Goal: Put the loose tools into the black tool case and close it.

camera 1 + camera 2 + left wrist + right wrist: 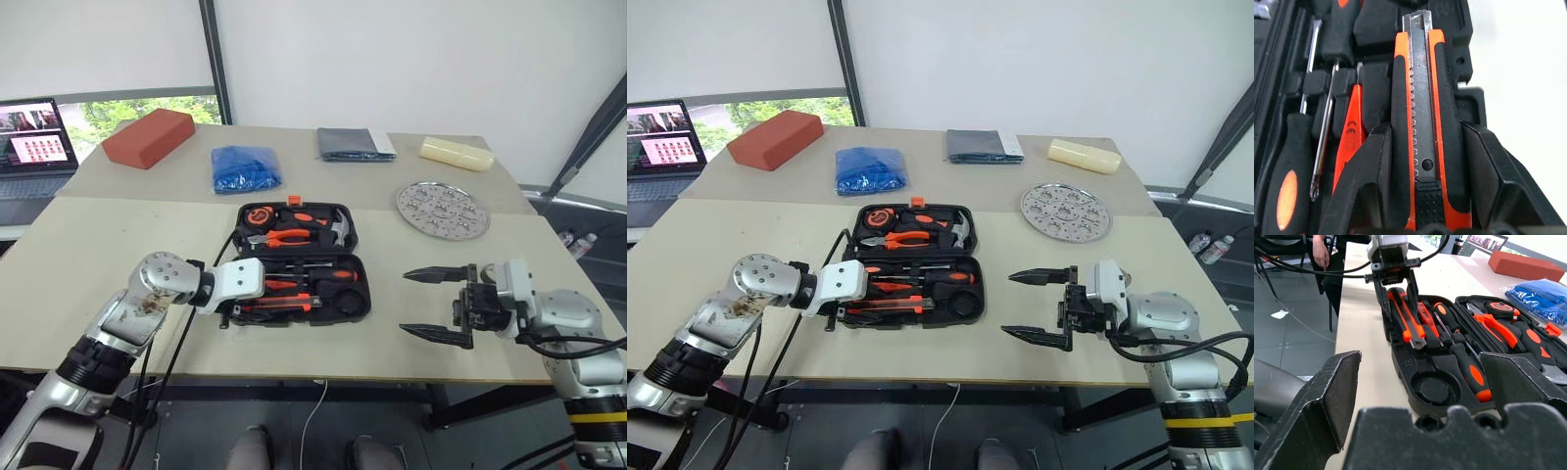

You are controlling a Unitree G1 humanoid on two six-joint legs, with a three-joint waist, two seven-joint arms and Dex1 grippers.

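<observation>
The black tool case (364, 279) lies open in the middle of the table. My left gripper (1398, 293) is at the case's front left end, shut on the orange-black utility knife (1420, 98), one finger on each long side. The knife (279, 305) lies along the front row of slots. Two screwdrivers (1469, 367) and a small orange hand tool (1352, 132) rest in slots just behind it. A dark round piece (348, 299) sits in the round recess at the right end. My right gripper (405, 302) hangs open to the right of the case, holding nothing.
The case's far half holds pliers (286, 236), a hammer (338, 228) and a tape measure (257, 215). Farther back lie a red block (149, 137), a blue bundle (245, 168), a grey folded item (353, 144), a cream roll (456, 153) and a round metal tray (443, 209). A laptop (34, 137) stands far left.
</observation>
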